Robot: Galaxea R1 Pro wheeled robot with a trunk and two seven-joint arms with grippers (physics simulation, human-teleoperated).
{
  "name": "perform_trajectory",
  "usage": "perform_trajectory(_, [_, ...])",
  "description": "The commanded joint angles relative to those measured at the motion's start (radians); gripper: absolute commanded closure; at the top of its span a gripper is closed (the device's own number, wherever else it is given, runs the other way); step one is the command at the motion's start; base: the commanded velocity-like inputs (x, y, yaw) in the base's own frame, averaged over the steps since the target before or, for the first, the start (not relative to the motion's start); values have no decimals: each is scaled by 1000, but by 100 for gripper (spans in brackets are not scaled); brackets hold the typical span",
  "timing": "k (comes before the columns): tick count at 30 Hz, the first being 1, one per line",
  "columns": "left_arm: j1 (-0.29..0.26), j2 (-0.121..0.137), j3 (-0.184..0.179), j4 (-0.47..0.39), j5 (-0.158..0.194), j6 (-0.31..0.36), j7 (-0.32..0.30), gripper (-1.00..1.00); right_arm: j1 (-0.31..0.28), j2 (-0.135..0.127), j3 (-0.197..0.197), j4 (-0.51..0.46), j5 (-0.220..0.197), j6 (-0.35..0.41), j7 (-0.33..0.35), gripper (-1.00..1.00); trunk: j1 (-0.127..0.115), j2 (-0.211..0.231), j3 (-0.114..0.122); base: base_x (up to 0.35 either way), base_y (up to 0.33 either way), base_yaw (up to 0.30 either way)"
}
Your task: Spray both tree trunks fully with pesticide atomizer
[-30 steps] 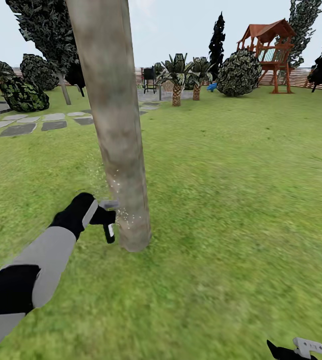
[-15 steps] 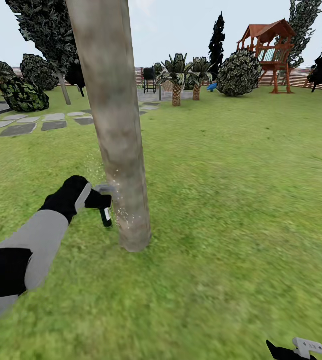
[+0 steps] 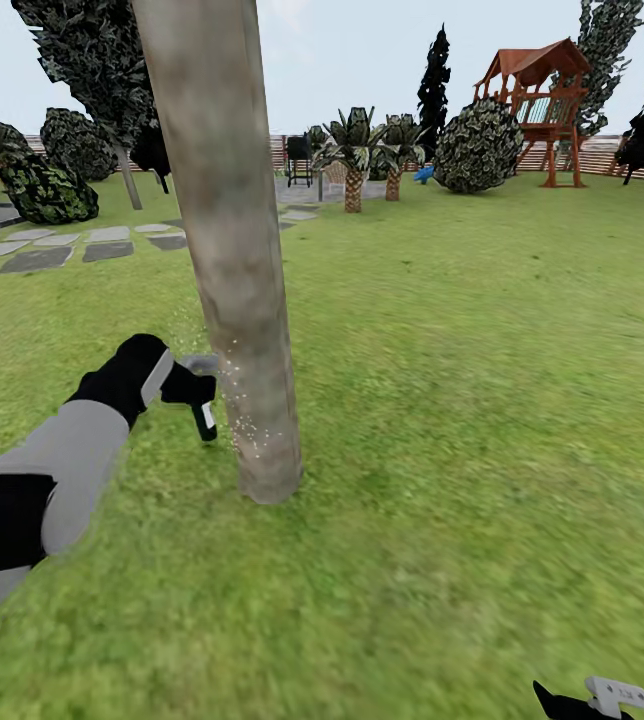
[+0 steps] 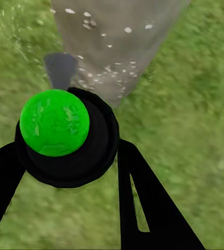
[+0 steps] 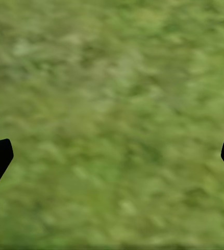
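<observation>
**Spraying low on the big trunk**

Wide green lawn (image 3: 482, 400) everywhere, with stepping stones (image 3: 57, 245) off to the left and a brown slat fence (image 3: 602, 158) plus a red playset (image 3: 537, 105) at the back. The left gripper (image 3: 184, 388) is clamped round the pesticide atomizer (image 3: 205, 418), just beside the tree trunk (image 3: 227, 240), near its base. The bottle hangs roughly upright, grey head on top aimed at the bark. Pale pesticide specks (image 3: 247, 430) dot the trunk there. The right gripper (image 5: 112, 156) is spread wide over bare grass.
</observation>
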Motion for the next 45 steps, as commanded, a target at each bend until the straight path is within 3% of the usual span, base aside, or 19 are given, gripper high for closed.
perform_trajectory(1, [-25, 0, -1, 9, 0, 3, 0, 100, 0, 0, 0, 0, 0, 0, 0, -100, 0, 0, 0, 0, 0, 0])
perform_trajectory(2, [-46, -1, -3, 19, -1, 6, 0, 100, 0, 0, 0, 0, 0, 0, 0, -100, 0, 0, 0, 0, 0, 0])
perform_trajectory(5, [-28, -1, -9, 23, -4, 1, 2, 100, 0, 0, 0, 0, 0, 0, 0, -100, 0, 0, 0, 0, 0, 0])
perform_trajectory(6, [1, -3, -8, 23, -6, -4, 4, 100, 0, 0, 0, 0, 0, 0, 0, -100, 0, 0, 0, 0, 0, 0])
perform_trajectory(8, [133, -12, -4, 7, -7, -16, 10, 100, 0, 0, 0, 0, 0, 0, 0, -100, 0, 0, 0, 0, 0, 0])
perform_trajectory(12, [239, -10, 2, 4, -1, -99, 4, 100, 0, 0, 0, -1, -1, 0, 0, -100, 0, 0, 0, 0, 0, 0])
perform_trajectory(17, [248, -10, 4, 3, 1, -110, 7, 100, 0, 1, 0, -2, -1, 0, 0, -100, 0, 0, 0, 0, -182, 28])
perform_trajectory(30, [248, -9, 7, 3, 1, -109, 13, 100, 0, 2, 0, -2, -2, 0, 0, -100, 0, 0, 0, 0, -269, 260])
perform_trajectory(45, [248, -9, 7, 3, -1, -109, 16, 100, 0, 2, -1, -3, -2, 0, 0, -100, 0, 0, 0, 0, -272, 16])
